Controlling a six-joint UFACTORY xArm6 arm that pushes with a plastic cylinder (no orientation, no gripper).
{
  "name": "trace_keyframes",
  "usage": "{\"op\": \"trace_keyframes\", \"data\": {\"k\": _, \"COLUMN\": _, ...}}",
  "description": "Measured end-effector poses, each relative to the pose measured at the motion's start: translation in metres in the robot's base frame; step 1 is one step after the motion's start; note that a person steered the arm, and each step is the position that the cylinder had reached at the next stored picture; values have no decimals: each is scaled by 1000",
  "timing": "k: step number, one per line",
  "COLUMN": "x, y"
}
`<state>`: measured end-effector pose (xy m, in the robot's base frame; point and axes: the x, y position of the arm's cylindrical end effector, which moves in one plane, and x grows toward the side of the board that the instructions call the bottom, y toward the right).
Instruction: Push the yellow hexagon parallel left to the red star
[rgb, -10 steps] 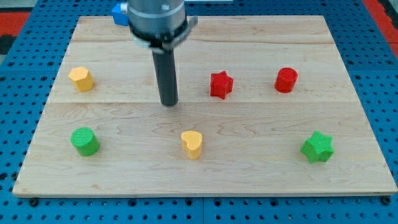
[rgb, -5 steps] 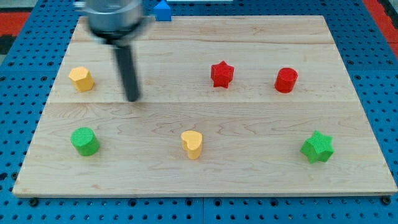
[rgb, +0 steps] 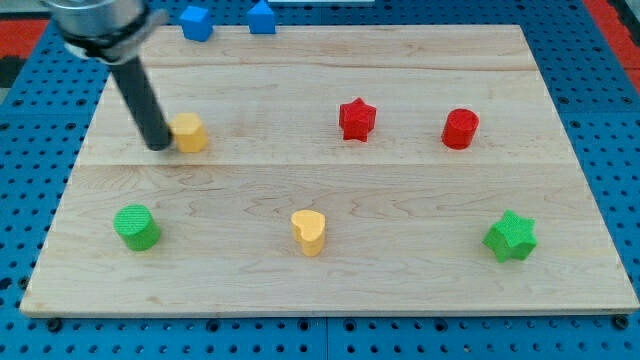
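My tip (rgb: 158, 146) touches the yellow hexagon (rgb: 188, 132), which sits just to its right in the view. End effector is a bare rod, gripping nothing. Red star (rgb: 357, 119) well off right, roughly level with the hexagon. Green cylinder (rgb: 135, 227) below the tip.

Wooden board (rgb: 420, 290) carried yellow hexagon (rgb: 189, 132), red star (rgb: 357, 119), red cylinder (rgb: 461, 129), green cylinder (rgb: 135, 227), yellow heart (rgb: 309, 232), green star (rgb: 511, 237).

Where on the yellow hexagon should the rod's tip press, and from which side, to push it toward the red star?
Press its left face, from the view's left. My tip already sits there against the yellow hexagon, and the red star lies to the view's right, slightly higher.
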<state>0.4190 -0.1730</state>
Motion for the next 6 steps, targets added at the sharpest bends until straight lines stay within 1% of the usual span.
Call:
{"op": "trace_keyframes", "data": {"k": 1, "x": 1, "y": 3}}
{"op": "trace_keyframes", "data": {"k": 3, "x": -7, "y": 75}}
{"op": "trace_keyframes", "data": {"k": 4, "x": -11, "y": 25}}
{"op": "trace_keyframes", "data": {"k": 5, "x": -28, "y": 23}}
{"op": "trace_keyframes", "data": {"k": 6, "x": -16, "y": 61}}
